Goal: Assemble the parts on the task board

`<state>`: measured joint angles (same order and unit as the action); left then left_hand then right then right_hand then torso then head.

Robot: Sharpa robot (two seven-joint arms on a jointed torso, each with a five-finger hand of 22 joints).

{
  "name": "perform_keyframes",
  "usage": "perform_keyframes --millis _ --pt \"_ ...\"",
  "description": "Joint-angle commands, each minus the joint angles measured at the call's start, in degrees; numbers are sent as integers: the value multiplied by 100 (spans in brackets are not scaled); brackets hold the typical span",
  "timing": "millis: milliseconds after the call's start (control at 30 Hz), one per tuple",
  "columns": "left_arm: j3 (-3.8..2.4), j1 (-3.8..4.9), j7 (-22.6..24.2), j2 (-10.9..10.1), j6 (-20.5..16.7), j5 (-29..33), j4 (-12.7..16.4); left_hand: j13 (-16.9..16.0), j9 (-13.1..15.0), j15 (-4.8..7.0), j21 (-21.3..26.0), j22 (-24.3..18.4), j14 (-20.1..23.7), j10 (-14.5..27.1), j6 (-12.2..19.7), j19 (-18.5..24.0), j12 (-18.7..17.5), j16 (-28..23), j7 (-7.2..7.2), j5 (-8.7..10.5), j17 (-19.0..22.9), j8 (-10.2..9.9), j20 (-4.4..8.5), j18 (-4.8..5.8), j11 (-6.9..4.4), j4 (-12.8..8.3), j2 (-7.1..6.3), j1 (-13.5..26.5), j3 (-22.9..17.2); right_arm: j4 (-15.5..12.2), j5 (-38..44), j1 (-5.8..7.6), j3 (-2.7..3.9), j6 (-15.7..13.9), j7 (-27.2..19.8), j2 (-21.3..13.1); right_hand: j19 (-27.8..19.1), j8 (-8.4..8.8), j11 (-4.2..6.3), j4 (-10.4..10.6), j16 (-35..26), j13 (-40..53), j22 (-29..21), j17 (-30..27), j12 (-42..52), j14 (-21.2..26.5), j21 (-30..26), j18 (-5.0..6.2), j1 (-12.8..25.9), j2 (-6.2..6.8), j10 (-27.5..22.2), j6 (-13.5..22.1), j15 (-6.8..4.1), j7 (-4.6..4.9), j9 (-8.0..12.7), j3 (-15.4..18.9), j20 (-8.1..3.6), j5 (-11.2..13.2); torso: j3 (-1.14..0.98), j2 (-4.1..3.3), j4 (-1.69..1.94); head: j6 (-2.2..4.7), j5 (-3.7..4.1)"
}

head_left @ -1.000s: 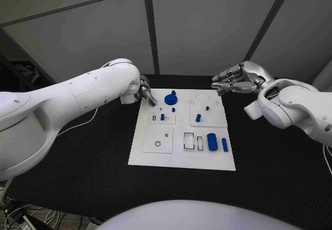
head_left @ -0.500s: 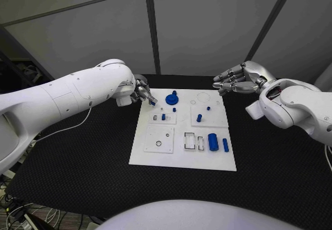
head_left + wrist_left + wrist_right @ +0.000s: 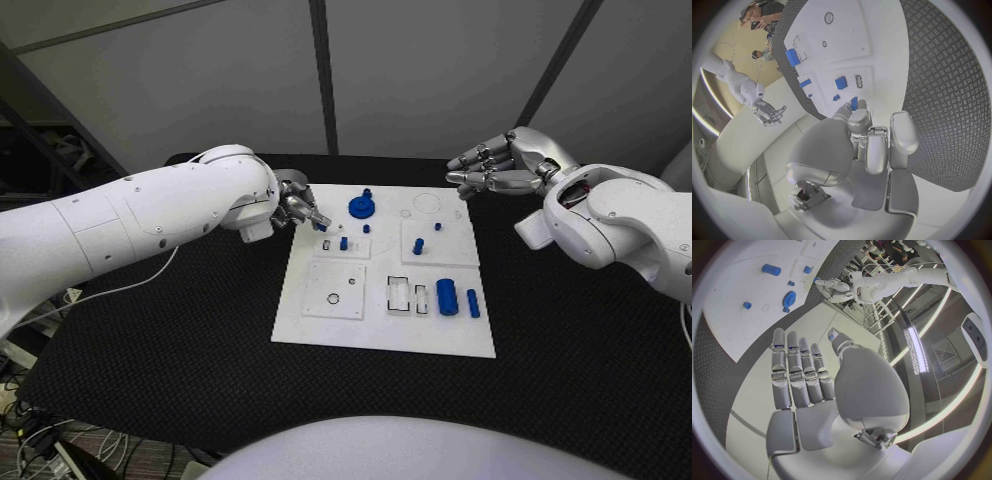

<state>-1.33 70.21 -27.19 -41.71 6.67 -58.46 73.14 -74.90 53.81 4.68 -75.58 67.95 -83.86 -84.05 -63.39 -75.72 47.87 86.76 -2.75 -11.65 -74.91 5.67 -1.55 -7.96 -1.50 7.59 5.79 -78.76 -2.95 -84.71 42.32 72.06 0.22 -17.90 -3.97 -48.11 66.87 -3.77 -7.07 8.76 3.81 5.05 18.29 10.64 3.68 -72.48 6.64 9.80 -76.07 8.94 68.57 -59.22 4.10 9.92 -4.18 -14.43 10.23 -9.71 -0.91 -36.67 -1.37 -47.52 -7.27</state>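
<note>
Black table (image 3: 173,380) w/ textured mat surface, diamond-tread pattern visible in left wrist view. Behind table: grey partition panels (image 3: 433,70) split by dark vertical posts (image 3: 323,75); 1 post slants at right. Cables (image 3: 29,455) on floor at table's near-left corner. Right wrist view: long bright strip light (image 3: 916,347) overhead, curved lit bands nearby.

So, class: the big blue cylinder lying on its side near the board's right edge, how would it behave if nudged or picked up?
The blue cylinder lies on its rounded side on the smooth white task board, so a sideways nudge would probably roll it. It looks like rigid plastic, likely stiff and light. Its smooth surface may slip in a loose pinch.
</note>
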Motion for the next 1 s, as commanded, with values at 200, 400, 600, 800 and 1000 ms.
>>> perform_keyframes --millis 200,400,600,800,1000 --pt "-2 -175 -82 -159 -393 -572 356 -339 783 49 12 16 -518 -259 -46 -40 56 34 85 10 -1108 17 15 275 -55 -917 -9 119 -874 -6 -28 10 3 37 -41 -17 55 4 7 5 -19 5 -5 -7 0 25 -30 61 -4 -49 -40 36 24 7 -2 29 2 -4 4 -9 -5 -18 -21" --pt "-2 -229 -99 -196 -403 -721 476 -347 811 53 9 24 -519 -270 -55 -44 82 37 88 11 -1112 21 18 276 -57 -947 -16 154 -898 -9 -28 10 3 41 -41 -15 58 4 7 8 -19 5 -9 -9 0 25 -34 61 -2 -51 -41 36 24 6 -2 33 2 -4 4 -10 -7 -27 -25" --pt "-2 -245 -131 -192 -337 -757 513 -349 844 57 9 29 -520 -277 -59 -47 86 38 90 -35 -1113 23 22 276 -59 -991 -20 192 -940 -12 -25 9 2 32 -18 -9 60 4 8 10 -19 5 -12 -10 0 25 -36 61 -2 -54 -41 37 24 6 -2 35 3 -5 1 -9 -9 -42 -28" --pt "-2 -249 -154 -175 -285 -766 520 -349 844 57 9 29 -520 -277 -59 -47 86 38 90 -35 -1113 23 22 276 -59 -991 -20 192 -940 -7 -24 9 2 24 3 -7 61 4 8 11 -19 6 -14 -11 0 25 -37 61 0 -55 -41 36 24 6 -2 36 3 -6 1 -6 -10 -55 -28" --pt "-2 -251 -176 -161 -191 -768 528 -350 874 59 12 28 -519 -280 -59 -46 82 35 90 -63 -1109 21 25 276 -59 -1031 -31 234 -976 -4 -24 9 2 33 8 -4 63 4 8 15 -19 6 -18 -12 0 25 -41 61 3 -58 -41 36 24 6 -3 40 3 -10 0 -5 -7 -64 -19"
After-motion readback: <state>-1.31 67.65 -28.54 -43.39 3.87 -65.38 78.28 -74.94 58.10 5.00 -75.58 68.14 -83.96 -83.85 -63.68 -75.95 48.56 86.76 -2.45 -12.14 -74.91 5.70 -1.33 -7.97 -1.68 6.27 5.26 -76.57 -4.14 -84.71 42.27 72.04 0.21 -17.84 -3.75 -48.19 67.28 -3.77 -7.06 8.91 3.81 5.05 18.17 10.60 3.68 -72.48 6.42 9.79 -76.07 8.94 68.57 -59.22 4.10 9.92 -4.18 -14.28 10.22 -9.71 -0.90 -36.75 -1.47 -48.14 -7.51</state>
